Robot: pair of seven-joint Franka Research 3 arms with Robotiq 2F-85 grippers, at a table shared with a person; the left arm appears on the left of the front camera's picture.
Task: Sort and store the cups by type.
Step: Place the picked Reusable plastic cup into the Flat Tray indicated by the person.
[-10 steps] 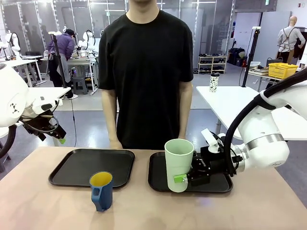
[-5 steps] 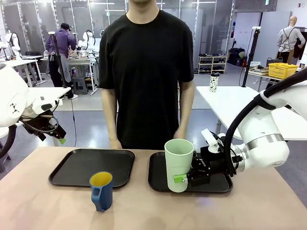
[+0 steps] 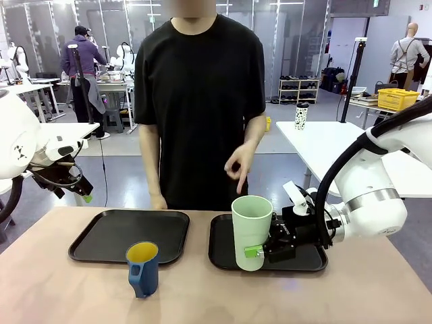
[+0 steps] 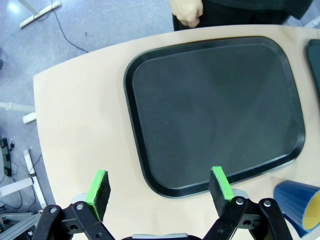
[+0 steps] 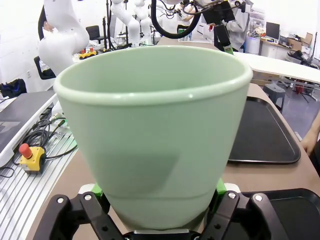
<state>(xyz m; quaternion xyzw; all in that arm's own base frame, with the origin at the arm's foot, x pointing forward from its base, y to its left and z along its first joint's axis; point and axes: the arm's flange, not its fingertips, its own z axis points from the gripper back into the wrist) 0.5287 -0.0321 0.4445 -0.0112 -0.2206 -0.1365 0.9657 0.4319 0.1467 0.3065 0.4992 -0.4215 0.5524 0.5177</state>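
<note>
The worktop [image 3: 54, 283] carries two black trays, and the left tray [image 3: 115, 236] is bare. In front of the right tray [image 3: 223, 253] the mint-green tumbler [image 3: 251, 229] is held upright in the air, clamped low on its wall by the right pincer [image 3: 263, 250]. Its base does not rest on the tray. It is not yet at the setting-down step, so the next move calls for carrying and lowering it before letting go. The blue mug [image 3: 142, 270] sits on the worktop just before the left tray. The left pincer [image 4: 161, 186] hangs wide and empty above.

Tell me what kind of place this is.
Probably a robotics lab or large workshop hall: there is a red emergency-stop button, white worktables stand behind the person, and a yellow crate sits on a table farther back.
</note>
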